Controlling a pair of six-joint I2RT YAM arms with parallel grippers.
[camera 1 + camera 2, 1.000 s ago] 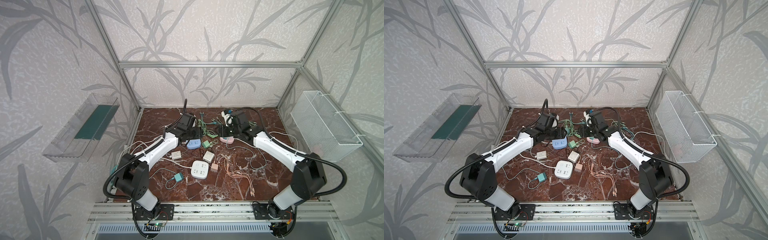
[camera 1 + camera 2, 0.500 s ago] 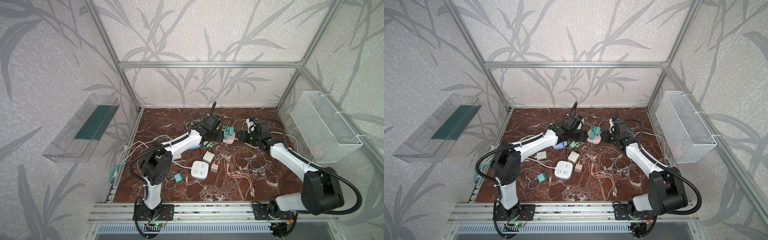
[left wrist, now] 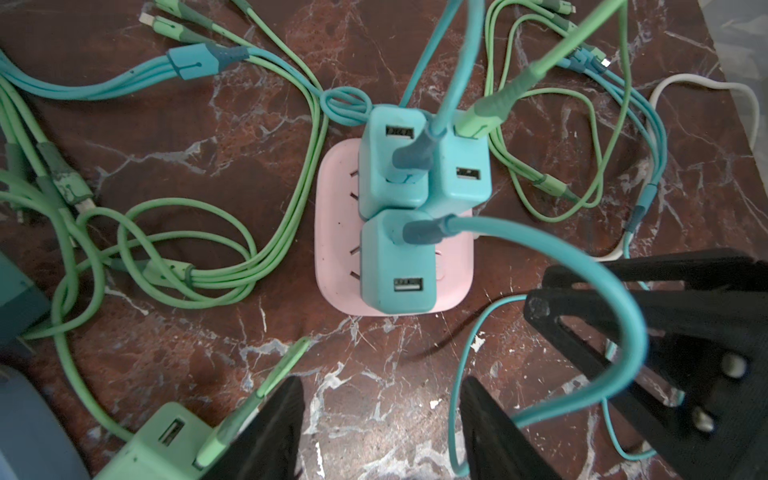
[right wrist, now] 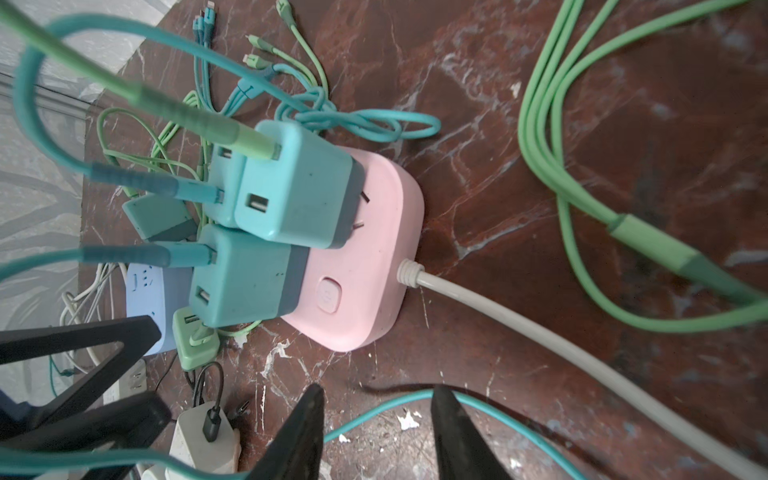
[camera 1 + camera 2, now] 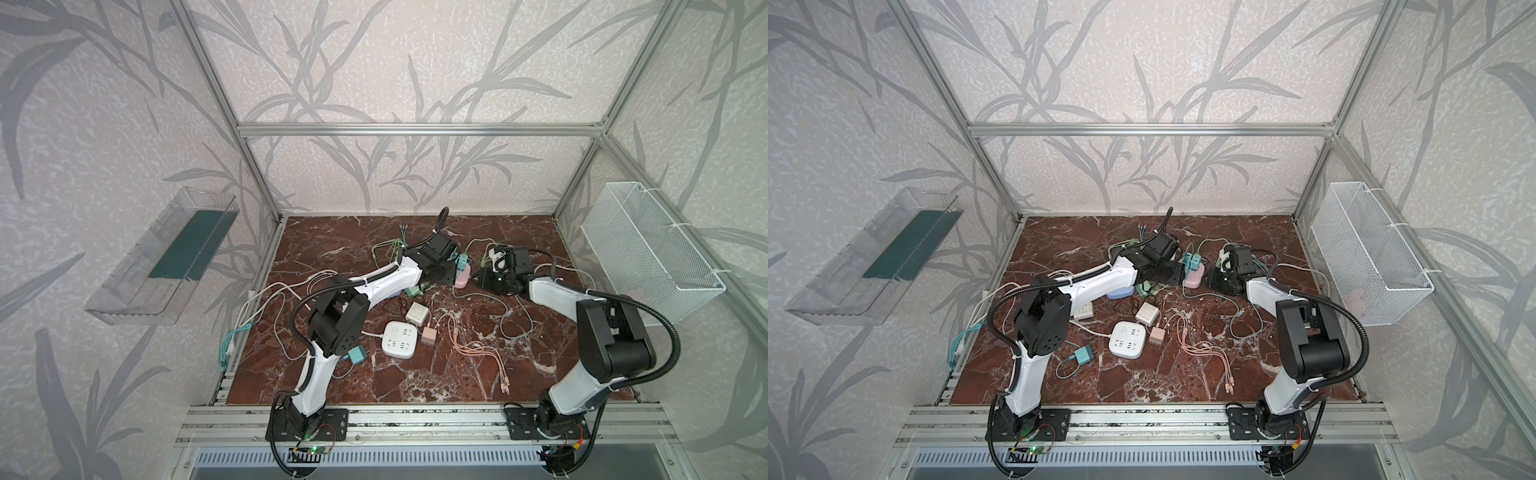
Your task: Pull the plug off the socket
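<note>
A pink socket [image 5: 462, 279] [image 5: 1195, 279] lies on the marble at the back middle, with three teal plugs [image 3: 397, 266] [image 4: 249, 278] standing in it, each trailing a cable. My left gripper [image 3: 380, 399] [image 5: 445, 272] is open just left of the socket, nothing between its fingers. On the socket's right side my right gripper [image 4: 378, 395] [image 5: 484, 281] stands open low over the table. A teal cable [image 4: 374, 409] lies on the marble between its fingers, not pinched. Neither gripper touches a plug.
A blue socket [image 5: 1121, 292] and green charger [image 4: 195, 340] lie just left of the pink one. Nearer the front are a white socket [image 5: 399, 340], white charger [image 5: 417, 312], pink charger [image 5: 429, 334], teal charger [image 5: 357, 355] and peach cables [image 5: 478, 349]. A wire basket [image 5: 648, 253] hangs on the right.
My left gripper has swung right, from the blue socket over to the pink socket. My right gripper has drawn back from above the pink socket to its right side.
</note>
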